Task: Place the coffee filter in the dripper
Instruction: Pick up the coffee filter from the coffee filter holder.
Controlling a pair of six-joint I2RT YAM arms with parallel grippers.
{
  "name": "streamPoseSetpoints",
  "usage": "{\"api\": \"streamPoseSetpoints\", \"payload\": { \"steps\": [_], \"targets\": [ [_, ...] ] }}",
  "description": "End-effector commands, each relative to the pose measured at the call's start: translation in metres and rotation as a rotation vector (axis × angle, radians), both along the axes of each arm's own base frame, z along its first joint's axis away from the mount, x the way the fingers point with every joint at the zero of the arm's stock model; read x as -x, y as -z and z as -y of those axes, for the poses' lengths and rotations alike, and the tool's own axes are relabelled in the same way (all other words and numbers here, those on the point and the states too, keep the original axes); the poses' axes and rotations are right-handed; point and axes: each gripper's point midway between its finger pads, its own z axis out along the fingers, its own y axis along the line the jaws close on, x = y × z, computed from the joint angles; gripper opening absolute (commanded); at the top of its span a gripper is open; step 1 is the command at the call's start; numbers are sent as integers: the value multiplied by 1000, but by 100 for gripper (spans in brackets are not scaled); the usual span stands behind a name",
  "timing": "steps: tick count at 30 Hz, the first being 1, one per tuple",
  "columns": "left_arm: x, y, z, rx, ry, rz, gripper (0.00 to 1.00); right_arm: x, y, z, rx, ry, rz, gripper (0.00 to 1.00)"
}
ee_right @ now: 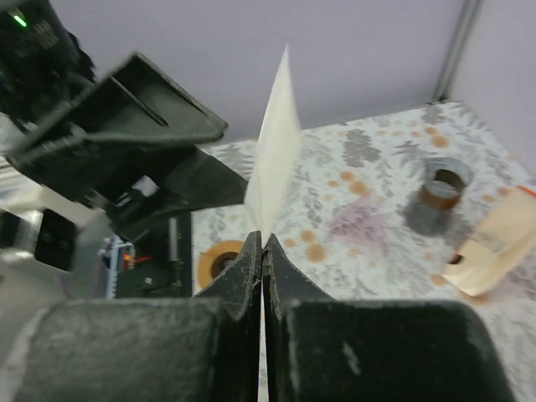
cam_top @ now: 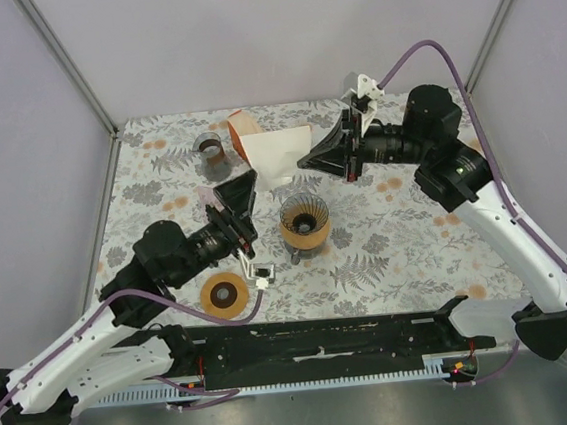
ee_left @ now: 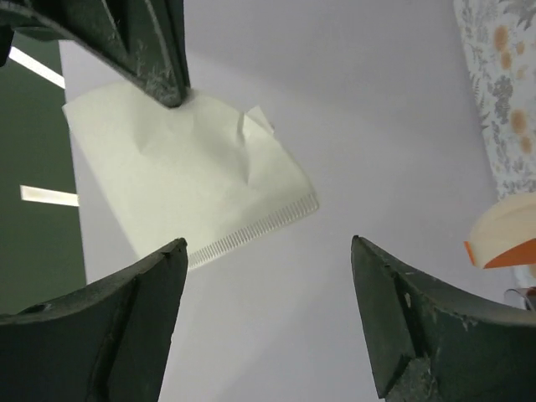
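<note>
Pinching the coffee filter [cam_top: 280,153] between closed jaws, the right gripper [ee_right: 262,248] holds it aloft toward the table's [cam_top: 418,250] far edge, beyond the dripper [cam_top: 304,220], for lowering in; the left gripper [ee_left: 268,251] gapes empty

We see the left arm [cam_top: 167,254] rising from its base at the near left and reaching toward the middle, its jaws spread wide and aimed up and toward the far right. The right arm [cam_top: 495,222] runs from the near right out along the right side, bends at the elbow and turns left. Its jaws are pressed tight together, pinching an edge of the coffee filter [cam_top: 280,153] in the air.
</note>
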Motion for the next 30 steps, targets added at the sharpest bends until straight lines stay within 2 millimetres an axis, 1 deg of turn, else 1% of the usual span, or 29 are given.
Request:
{"api": "streamPoseSetpoints", "payload": {
  "steps": [1,2,3,4,5,7,9,10,12,13,15,18,19,21,24,25,26,29,30],
  "targets": [
    [8,-5,-17,85,-37,-343,86,-16,16,28,188,150,168,0],
    [12,-3,-18,122,-46,-478,86,-17,21,33,220,166,181,0],
    [15,-6,-19,147,-56,-565,86,-19,26,36,255,179,188,0],
    [21,-3,-12,192,-37,-694,87,-20,30,38,280,184,198,0],
    [25,-3,-8,220,-30,-775,87,-19,33,39,305,179,217,0],
    [32,-5,3,278,6,-885,89,-11,36,37,336,142,254,0],
    [36,-12,15,336,31,-988,91,-2,41,32,367,104,299,0],
    [37,-21,21,372,48,-1025,91,3,44,30,387,78,324,0],
    [39,-31,32,422,68,-1108,92,17,49,26,412,17,346,0],
    [40,-32,37,425,77,-1145,92,22,48,24,409,-7,359,0],
    [44,-29,45,408,78,-1215,92,29,45,23,396,-32,367,0],
    [48,-15,54,357,70,-1295,91,39,42,21,376,-66,382,0],
    [51,-11,56,340,77,-1315,88,41,40,20,371,-72,387,0],
    [53,-5,60,327,77,-1349,78,45,37,19,362,-82,395,0],
    [51,-3,62,320,69,-1349,54,53,31,22,342,-96,419,0],
    [51,-2,62,317,68,-1353,43,55,28,22,334,-101,423,0],
    [53,-1,62,309,73,-1358,36,60,27,23,321,-119,427,0],
    [57,3,64,285,88,-1376,21,72,18,23,282,-154,444,0],
    [59,4,65,279,97,-1387,12,73,18,23,277,-160,444,0]
  ]
}}
